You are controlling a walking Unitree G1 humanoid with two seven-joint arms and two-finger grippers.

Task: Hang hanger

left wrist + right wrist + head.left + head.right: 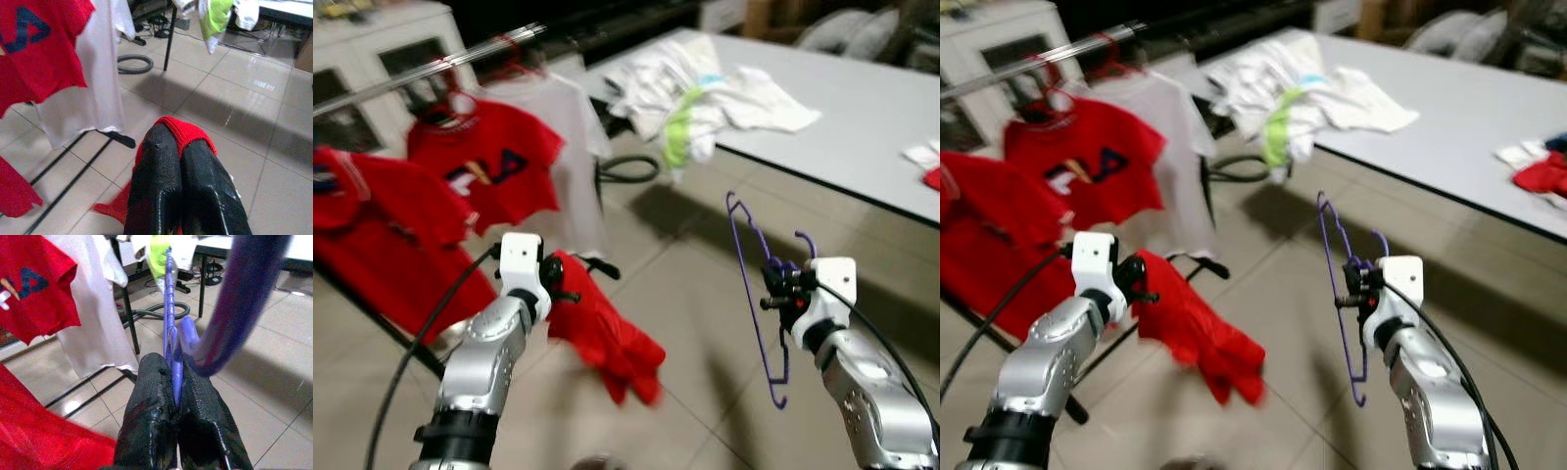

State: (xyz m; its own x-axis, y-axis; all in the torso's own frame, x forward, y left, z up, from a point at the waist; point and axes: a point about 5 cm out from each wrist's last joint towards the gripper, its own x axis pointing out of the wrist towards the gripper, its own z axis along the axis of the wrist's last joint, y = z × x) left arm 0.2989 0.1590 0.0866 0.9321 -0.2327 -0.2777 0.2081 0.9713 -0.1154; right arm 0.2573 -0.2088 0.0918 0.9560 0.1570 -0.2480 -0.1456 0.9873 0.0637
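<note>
Place: a home laundry or utility room
Floor: glossy beige tiled floor (685,284)
Drying gear: shiny metal clothes rail (421,73) hung with red printed T-shirts (484,166) and a white T-shirt (570,147)
Work surface: long grey table (862,117) bearing a heap of crumpled white laundry (705,93)
Storage: white glass-door cabinet (386,49)

Both arms reach forward, left pincer (570,284) and right pincer (773,291) apparently clamped tight.

Purple hanger (756,294), plain red shirt (602,333), black fingers (190,196), grey floor tiles (675,284).
</note>
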